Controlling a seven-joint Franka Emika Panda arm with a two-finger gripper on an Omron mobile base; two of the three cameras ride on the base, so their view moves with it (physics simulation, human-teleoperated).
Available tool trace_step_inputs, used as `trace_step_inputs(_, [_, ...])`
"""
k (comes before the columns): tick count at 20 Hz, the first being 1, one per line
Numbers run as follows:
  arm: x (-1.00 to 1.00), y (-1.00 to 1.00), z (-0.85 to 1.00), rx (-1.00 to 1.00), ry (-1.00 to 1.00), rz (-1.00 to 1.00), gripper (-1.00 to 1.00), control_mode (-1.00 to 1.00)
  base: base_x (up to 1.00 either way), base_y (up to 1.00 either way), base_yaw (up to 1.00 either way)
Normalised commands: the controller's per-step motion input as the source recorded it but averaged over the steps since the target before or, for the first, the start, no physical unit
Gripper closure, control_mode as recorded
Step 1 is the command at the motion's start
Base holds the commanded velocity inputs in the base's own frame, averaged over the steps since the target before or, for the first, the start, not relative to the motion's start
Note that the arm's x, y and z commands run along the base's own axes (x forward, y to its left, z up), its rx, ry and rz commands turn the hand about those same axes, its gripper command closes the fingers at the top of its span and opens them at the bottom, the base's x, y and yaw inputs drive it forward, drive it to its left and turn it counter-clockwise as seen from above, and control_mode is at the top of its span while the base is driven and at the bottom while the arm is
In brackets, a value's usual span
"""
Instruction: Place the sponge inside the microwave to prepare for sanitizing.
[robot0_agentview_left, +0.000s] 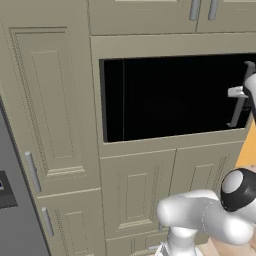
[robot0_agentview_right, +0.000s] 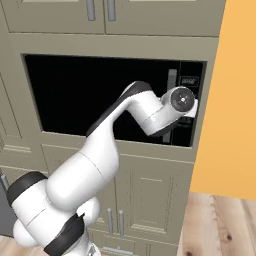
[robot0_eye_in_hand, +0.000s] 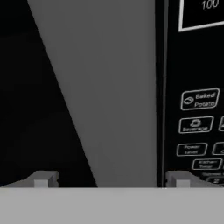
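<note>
The microwave (robot0_agentview_left: 170, 97) is built into the beige cabinet wall, and its wide glossy black door is closed. A grey vertical handle (robot0_agentview_left: 239, 107) runs down the door's right side, next to the black button panel (robot0_eye_in_hand: 197, 122). My gripper (robot0_eye_in_hand: 111, 181) is open, and the grey handle bar (robot0_eye_in_hand: 109, 109) passes between its two finger tips. The right tip (robot0_eye_in_hand: 179, 179) stands close to the bar's edge. In the left base view my gripper (robot0_agentview_left: 239, 92) sits at the handle's middle. The sponge is out of view.
Beige cabinet doors (robot0_agentview_left: 135, 195) surround the microwave above, below and to the left. A dark grey appliance (robot0_agentview_left: 10, 200) stands at the far left. An orange wall (robot0_agentview_right: 230, 100) juts out just right of the microwave, above a wooden floor (robot0_agentview_right: 220, 225).
</note>
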Motion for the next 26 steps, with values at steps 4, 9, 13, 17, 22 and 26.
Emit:
trace_step_inputs(4, [0.44, 0.17, -0.04, -0.02, -0.06, -0.02, 1.00, -1.00, 0.00, 0.00, 0.00])
trace_step_inputs(9, [0.44, 0.26, 0.00, 0.00, 0.00, -0.01, 1.00, -1.00, 0.00, 0.00, 0.00])
trace_step_inputs(13, [0.20, 0.32, 0.00, 0.00, -0.01, 0.00, 1.00, -1.00, 0.00, 0.00, 0.00])
trace_step_inputs(17, [-0.08, 0.32, 0.00, -0.01, -0.11, 0.00, 1.00, -1.00, 0.00, 0.00, 0.00])
trace_step_inputs(22, [-0.24, 0.36, 0.00, -0.05, -0.14, -0.01, 1.00, -1.00, 0.00, 0.00, 0.00])
trace_step_inputs(26, [-0.31, 0.32, 0.05, -0.03, -0.01, -0.03, 1.00, -1.00, 0.00, 0.00, 0.00])
